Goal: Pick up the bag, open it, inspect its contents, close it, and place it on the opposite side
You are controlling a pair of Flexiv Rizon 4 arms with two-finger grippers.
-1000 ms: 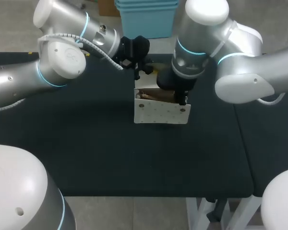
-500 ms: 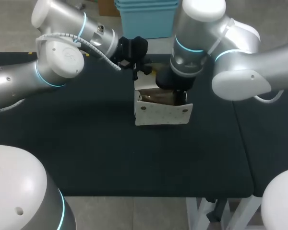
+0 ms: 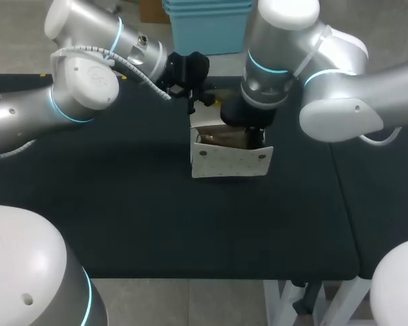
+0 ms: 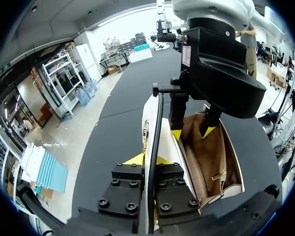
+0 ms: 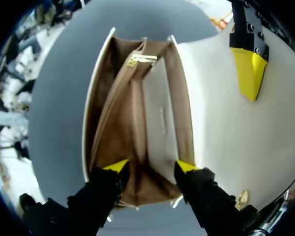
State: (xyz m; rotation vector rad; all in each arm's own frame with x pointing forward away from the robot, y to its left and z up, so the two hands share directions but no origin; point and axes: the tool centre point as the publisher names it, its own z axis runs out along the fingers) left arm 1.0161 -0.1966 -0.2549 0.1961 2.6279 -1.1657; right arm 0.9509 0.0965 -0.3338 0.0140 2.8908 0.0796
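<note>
A white bag (image 3: 229, 160) with a brown lining stands in the middle of the table, its mouth open upward. My left gripper (image 4: 147, 159) is shut on the edge of the bag's white flap (image 5: 221, 118) at the bag's back. In the head view the left gripper (image 3: 194, 99) sits just behind the bag. My right gripper (image 5: 151, 167) hangs over the open mouth with its fingers apart, the tips just inside the brown lining (image 5: 123, 113). From the left wrist view the right gripper (image 4: 192, 132) dips into the bag (image 4: 211, 162). A white inner divider (image 5: 160, 113) and a gold zip pull (image 5: 141, 59) show inside.
The black tabletop (image 3: 122, 204) extends to the left of and in front of the bag. It runs on to the right, past a seam. Both arms crowd the space above the bag's back and right.
My right gripper's fingers have spread apart over the bag's mouth and its arm shifted slightly left. The bag's front wall tilted a little. The left gripper kept its hold.
</note>
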